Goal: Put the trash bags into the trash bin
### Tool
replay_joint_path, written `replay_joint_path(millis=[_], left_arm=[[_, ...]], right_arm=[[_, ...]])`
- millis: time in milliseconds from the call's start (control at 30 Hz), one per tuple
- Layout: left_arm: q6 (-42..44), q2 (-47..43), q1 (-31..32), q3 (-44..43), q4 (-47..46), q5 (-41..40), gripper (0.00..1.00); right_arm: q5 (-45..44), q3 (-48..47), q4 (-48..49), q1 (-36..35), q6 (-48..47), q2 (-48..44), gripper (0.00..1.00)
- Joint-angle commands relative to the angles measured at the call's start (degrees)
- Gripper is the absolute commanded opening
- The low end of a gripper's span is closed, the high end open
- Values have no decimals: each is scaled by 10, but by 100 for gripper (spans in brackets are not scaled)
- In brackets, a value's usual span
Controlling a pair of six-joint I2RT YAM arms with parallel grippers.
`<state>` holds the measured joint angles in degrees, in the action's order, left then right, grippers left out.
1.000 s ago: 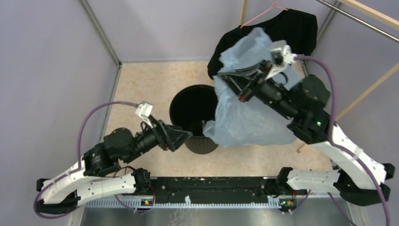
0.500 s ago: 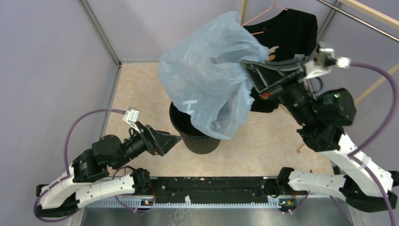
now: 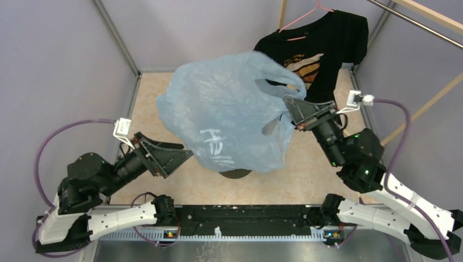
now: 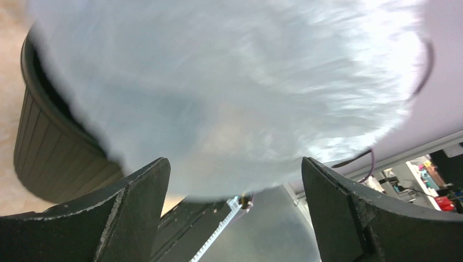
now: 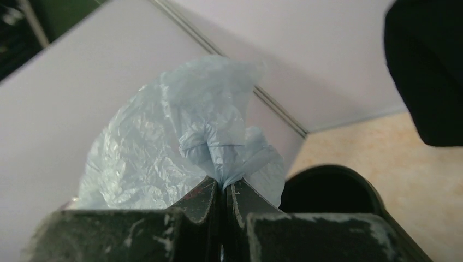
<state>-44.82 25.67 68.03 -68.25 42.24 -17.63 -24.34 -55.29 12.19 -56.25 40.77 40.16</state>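
Observation:
The pale-blue translucent trash bag [image 3: 226, 112] billows wide in the air above the round black trash bin [image 3: 236, 173], hiding nearly all of it in the top view. My right gripper [image 3: 288, 103] is shut on a bunched edge of the bag [image 5: 224, 150], right of the bin; the bin's rim [image 5: 327, 188] shows beside its fingers. My left gripper [image 3: 183, 154] is open and empty, just left of the bin and under the bag. In the left wrist view the blurred bag [image 4: 229, 93] fills the frame over the ribbed bin [image 4: 49, 158].
A black printed T-shirt [image 3: 322, 46] hangs on a pink hanger at the back right. Purple walls with metal frame posts [image 3: 117, 38] close in the beige floor [image 3: 158, 93]. A wooden rail [image 3: 431, 16] runs at the far right. The black base bar [image 3: 245, 215] lies at the near edge.
My right gripper swung the bag from the right to over the bin and came lower; the bag spread wide and now hides the bin. My left gripper drew back left and rose.

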Motion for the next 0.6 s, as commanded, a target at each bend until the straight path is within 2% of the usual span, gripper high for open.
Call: replay_joint_path(millis=[0,133,300,433,567], left_arm=[[28,50,-4,-74,20,27,95],[39,96,-4,-103,41,-5,95],[98,182,-3,-115,-10,-52,92],[173,283,-3,-161,-24,-121,90],[229,376,-6,-203,6,-211,88]], right_arm=[[-58,20,-65,-4,-13,-18,0],[-118,5,-98,-4,-83,-25,0],[-123,-20,-140,-4,-185,-16,0],[-55,-34,-143,-4,-249,0,0],[43,-68,-169,-4,-307,40,0]])
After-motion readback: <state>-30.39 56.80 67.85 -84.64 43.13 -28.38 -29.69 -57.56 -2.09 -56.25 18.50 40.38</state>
